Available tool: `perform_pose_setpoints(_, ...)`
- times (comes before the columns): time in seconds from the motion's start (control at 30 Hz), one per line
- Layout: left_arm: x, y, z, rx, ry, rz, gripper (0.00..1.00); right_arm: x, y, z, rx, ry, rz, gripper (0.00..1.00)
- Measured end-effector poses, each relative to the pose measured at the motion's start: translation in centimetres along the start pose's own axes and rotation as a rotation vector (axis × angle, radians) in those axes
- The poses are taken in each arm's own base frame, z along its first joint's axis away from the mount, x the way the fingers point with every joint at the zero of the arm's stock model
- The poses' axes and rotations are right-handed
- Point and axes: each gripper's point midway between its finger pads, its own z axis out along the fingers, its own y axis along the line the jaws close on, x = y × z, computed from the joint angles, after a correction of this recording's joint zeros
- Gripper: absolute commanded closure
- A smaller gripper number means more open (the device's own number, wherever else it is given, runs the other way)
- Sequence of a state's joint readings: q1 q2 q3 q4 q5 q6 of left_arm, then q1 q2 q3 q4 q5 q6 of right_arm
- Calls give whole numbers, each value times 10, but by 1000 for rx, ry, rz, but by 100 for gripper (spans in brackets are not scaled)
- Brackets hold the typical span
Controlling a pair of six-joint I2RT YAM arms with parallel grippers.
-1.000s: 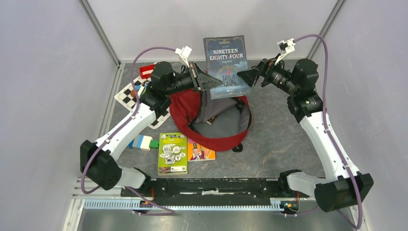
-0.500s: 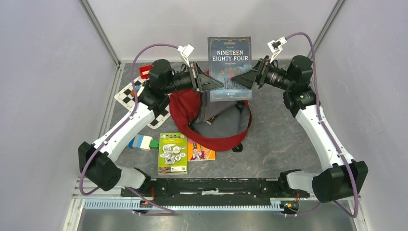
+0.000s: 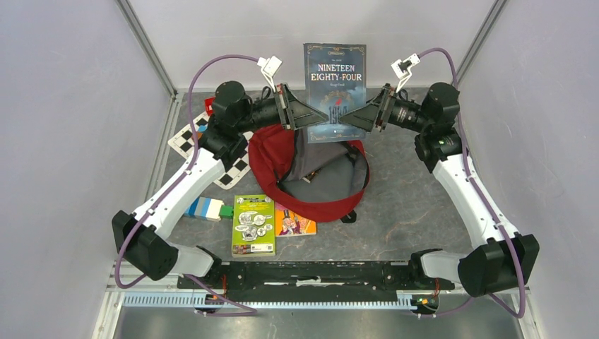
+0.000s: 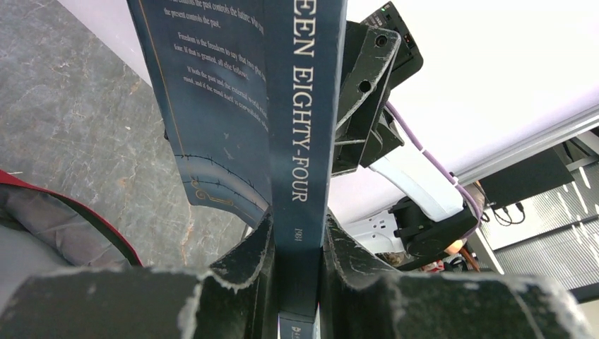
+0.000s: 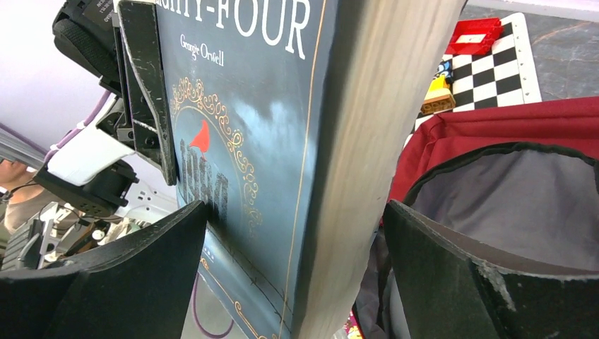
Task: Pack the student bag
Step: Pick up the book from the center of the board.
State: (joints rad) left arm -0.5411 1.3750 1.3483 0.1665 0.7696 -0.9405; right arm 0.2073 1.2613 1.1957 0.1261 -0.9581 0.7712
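Dark-blue paperback book [image 3: 335,92], "NINETEEN EIGHTY-FOUR", George Orwell: left gripper [image 4: 297,244] pinches spine; right gripper [image 5: 293,212] jaws spread astride page edge. Grippers hide lower cover art.

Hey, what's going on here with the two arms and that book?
The left end effector is clamped on the spine of a dark blue book, holding it upright above the open red backpack. The right end effector has its jaws wide open around the book's opposite edge, not gripping it. A green book lies beside the backpack, not yet packed.
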Motion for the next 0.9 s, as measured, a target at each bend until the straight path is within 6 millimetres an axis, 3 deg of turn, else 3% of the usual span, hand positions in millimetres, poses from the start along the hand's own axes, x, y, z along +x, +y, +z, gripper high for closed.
perform_pose_setpoints(0.63, -3, -16, 3, 45, -11, 35, 98, -2, 14, 0, -73, 2, 16, 2)
perform_pose_setpoints(0.9, -6, -16, 4, 37, -7, 27, 98, 1, 9, 0, -61, -18, 15, 2)
